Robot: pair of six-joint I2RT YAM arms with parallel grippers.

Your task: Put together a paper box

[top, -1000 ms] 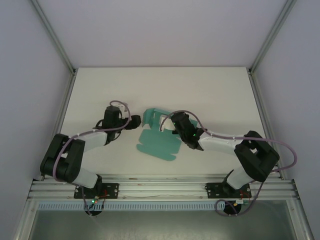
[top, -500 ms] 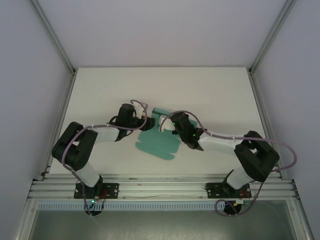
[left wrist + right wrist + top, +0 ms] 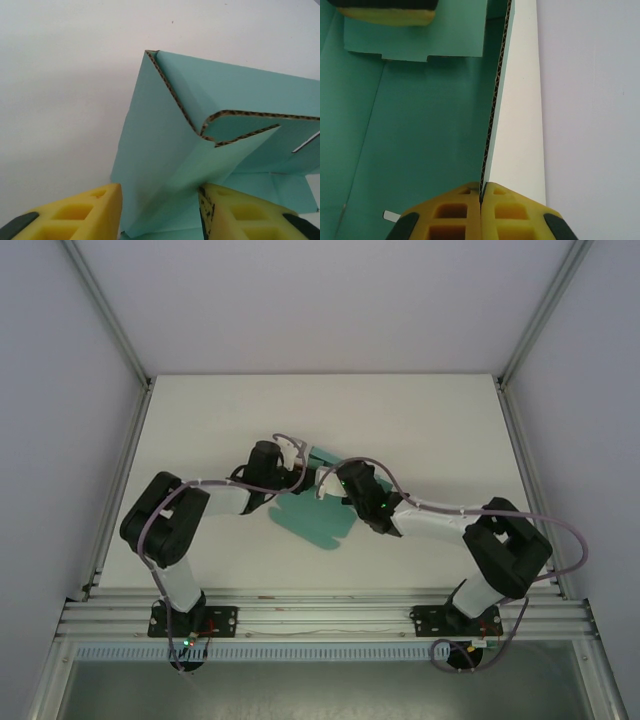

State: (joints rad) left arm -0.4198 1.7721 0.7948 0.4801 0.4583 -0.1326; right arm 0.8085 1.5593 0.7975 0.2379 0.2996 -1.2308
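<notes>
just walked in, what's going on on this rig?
Both arms are working the teal paper box in the middle of the table; it is partly folded, its near part lying flat. The right gripper is shut on the edge of a raised panel. The left gripper has its pads either side of a folded-up wall; whether they press it is unclear.

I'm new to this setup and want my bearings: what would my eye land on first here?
The teal paper box, a half-folded sheet, lies in the middle of the white table. The right gripper is shut on the edge of a raised panel, which is white on its outer face. The yellow fingers of the left gripper stand either side of a folded corner.
</notes>
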